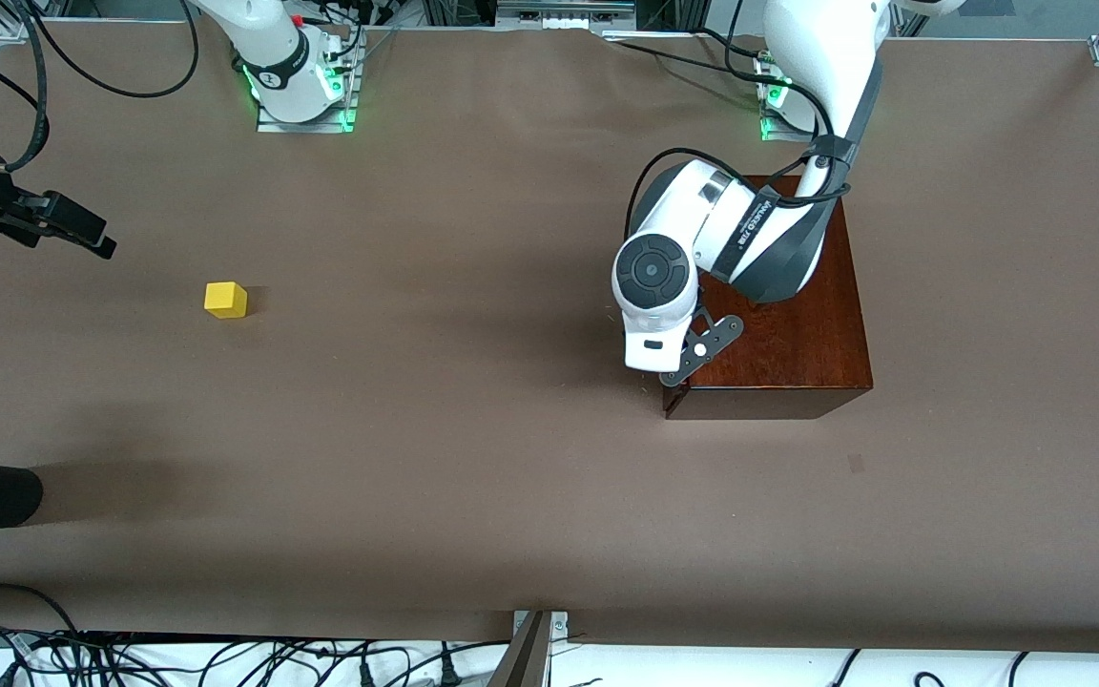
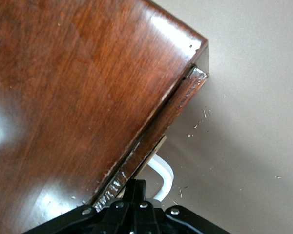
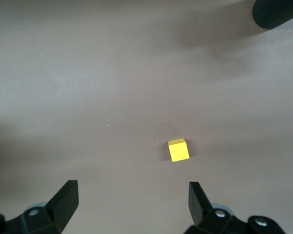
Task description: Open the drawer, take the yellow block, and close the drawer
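Reading the front view clockwise from 9 o'clock:

1. The right gripper hangs over the table at 9 o'clock. Its claw is released, jaws wide and empty. This arm waits.
2. The yellow block lies on the bare table just inward of that gripper, well apart from the box. It is out of the drawer.
3. The left gripper is at the 7 o'clock corner of the mahogany box, which stands at 3 o'clock. Its claw is clenched on nothing. Its fingertips point at the drawer, just beside the white handle.

Step in hand, as judged: closing the drawer. The front looks almost flush, with a thin seam showing. Contact between fingertips and front cannot be confirmed from the wrist view.

Procedure:
- Keep the jaws clenched and push square to the front.
- Press on the wood beside the handle, not on the bar.
- Push slowly so the box does not slide.
- Stop when the seam closes.

Markings: a dark band on the left arm carries white lettering, too small to read. No other writing is visible.
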`<action>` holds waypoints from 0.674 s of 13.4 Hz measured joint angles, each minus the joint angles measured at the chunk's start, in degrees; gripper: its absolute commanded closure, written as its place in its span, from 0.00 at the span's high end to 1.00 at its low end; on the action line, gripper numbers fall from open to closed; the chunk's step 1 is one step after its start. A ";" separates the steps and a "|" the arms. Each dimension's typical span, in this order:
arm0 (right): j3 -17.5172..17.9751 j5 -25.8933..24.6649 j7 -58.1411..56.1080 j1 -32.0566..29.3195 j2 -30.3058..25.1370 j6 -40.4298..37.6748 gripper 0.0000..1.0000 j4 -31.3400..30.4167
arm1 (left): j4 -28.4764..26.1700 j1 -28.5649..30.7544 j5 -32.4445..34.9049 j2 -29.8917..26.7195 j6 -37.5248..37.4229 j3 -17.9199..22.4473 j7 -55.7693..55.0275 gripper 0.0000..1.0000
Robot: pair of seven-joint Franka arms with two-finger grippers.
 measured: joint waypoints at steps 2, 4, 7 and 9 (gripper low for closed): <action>0.09 -0.03 0.04 0.00 0.38 -0.06 1.00 -0.06 | -0.03 0.04 0.14 -0.01 -0.14 0.00 0.24 0.00; 0.15 -0.07 0.04 0.00 0.78 -0.13 1.00 -0.10 | -0.03 0.06 0.19 -0.08 -0.30 -0.06 0.27 0.00; 0.25 -0.86 0.04 0.00 1.03 -0.14 1.00 -0.10 | 0.06 0.02 0.24 -1.03 -0.40 -0.54 -0.50 0.00; 0.27 -1.22 0.04 0.00 1.03 -0.14 1.00 -0.10 | 0.28 -0.15 0.25 -2.84 -0.46 -1.97 -1.64 0.00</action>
